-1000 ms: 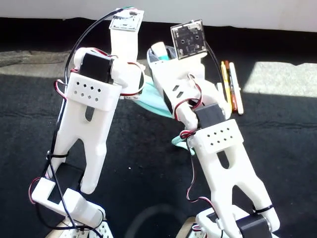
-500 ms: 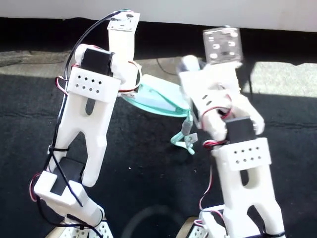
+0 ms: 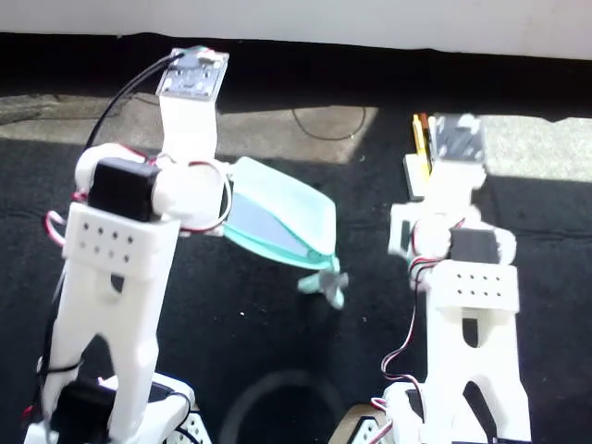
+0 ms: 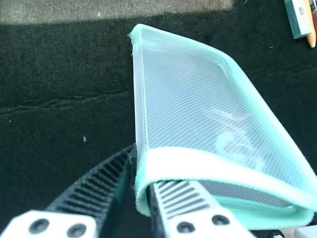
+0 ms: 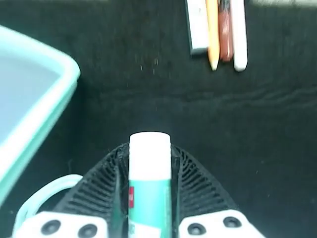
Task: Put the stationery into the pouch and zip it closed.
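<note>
Right gripper [image 5: 149, 151] has swung away from the pouch [image 3: 277, 217], glue stick [image 5: 149, 193] clamped; left gripper [image 4: 142, 166] pinches the pouch rim, presenting it for filling.

I'm watching my right gripper [image 5: 149, 151] clamping a glue stick [image 5: 149, 191]. The pouch [image 5: 29, 106] is showing just beside it, and 4 stationery pieces [image 5: 218, 29] are lying together farther off on the mat [image 5: 257, 144].
</note>
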Tool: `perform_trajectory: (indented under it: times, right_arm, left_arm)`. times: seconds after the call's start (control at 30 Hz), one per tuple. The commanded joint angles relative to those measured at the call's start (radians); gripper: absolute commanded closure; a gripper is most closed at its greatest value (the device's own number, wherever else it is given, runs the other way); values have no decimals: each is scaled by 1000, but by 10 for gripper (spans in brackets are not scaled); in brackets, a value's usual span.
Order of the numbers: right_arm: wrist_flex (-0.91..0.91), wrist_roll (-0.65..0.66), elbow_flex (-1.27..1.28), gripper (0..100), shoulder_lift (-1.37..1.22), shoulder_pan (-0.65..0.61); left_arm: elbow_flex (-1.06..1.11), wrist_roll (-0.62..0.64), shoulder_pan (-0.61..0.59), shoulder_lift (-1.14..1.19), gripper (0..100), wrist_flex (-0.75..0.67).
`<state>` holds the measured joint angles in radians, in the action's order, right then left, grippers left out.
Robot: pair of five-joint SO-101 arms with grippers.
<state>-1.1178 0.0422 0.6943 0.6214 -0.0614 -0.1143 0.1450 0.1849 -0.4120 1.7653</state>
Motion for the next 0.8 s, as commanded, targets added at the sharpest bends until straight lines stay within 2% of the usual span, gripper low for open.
perform_trajectory:
  times: [0.0,0.2,0.4,0.63,0.77]
  right_arm:
    - [-4,2,88,992,22,10]
    - [-4,3,179,985,21,10]
    - [31,2,282,785,19,10]
    - [58,2,303,793,28,10]
    - [-76,5,174,793,31,-36]
  left_arm:
    - [10,-11,-12,-84,991,11]
    - [38,-12,-8,-59,991,9]
    - [35,-14,-5,70,991,6]
    - [31,-14,-5,197,991,6]
    - [30,-14,-7,211,991,5]
